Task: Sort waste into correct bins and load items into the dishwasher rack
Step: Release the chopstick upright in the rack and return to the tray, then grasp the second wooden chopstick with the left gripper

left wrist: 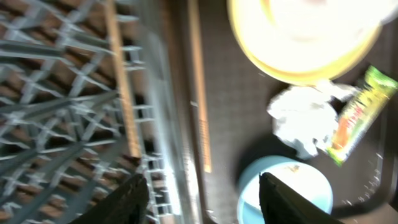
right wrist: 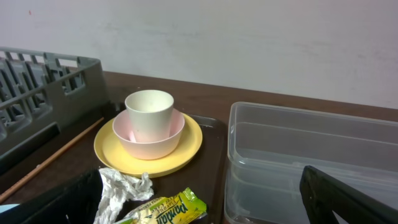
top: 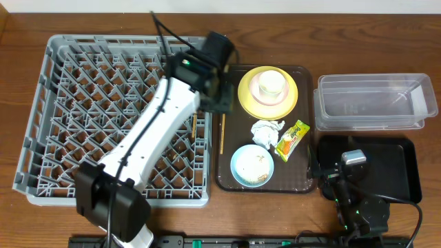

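The grey dishwasher rack (top: 62,117) fills the left. One chopstick (left wrist: 121,81) lies in its right edge and a second chopstick (top: 222,134) lies on the brown tray beside it. My left gripper (left wrist: 205,199) is open and empty above them. The yellow plate (top: 248,96) holds a pink bowl (right wrist: 149,142) with a white cup (top: 271,83) in it. The napkin (top: 267,131), snack wrapper (top: 292,139) and light-blue bowl (top: 251,165) with food scraps lie in front of it. My right gripper (top: 353,160) is open and empty over the black tray (top: 400,172).
The brown serving tray (top: 227,176) sits between the rack and the bins. The clear tub (top: 375,103) stands empty behind the black tray, at the table's right. My left arm stretches diagonally across the rack.
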### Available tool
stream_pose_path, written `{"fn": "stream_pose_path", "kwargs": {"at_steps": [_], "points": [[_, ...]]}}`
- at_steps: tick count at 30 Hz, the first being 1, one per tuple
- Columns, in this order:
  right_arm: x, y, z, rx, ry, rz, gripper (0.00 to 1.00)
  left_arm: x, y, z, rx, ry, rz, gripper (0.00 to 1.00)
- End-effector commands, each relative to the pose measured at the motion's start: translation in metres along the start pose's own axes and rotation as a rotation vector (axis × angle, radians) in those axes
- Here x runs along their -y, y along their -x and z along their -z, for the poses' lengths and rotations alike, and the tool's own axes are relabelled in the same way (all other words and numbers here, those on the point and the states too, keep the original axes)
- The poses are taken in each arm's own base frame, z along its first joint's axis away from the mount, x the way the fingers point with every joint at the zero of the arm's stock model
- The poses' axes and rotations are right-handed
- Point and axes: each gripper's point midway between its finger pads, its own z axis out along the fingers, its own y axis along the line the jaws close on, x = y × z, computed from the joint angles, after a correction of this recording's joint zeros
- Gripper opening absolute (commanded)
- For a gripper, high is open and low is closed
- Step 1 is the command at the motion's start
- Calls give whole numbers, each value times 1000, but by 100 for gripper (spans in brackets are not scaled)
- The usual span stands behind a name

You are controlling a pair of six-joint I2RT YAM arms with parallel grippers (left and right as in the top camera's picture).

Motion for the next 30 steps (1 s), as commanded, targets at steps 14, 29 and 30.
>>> {"fn": "stream_pose_path", "kwargs": {"at_steps": [14, 29, 30], "points": [[0, -1, 0, -3, 1, 0, 99, 35, -16, -62, 79, 35, -122, 13], [0, -1, 0, -3, 1, 0, 99, 22, 14, -71, 225, 114, -101, 27], [0, -1, 0, -3, 1, 0, 99, 21, 15, -73, 228, 118, -101, 27]]}}
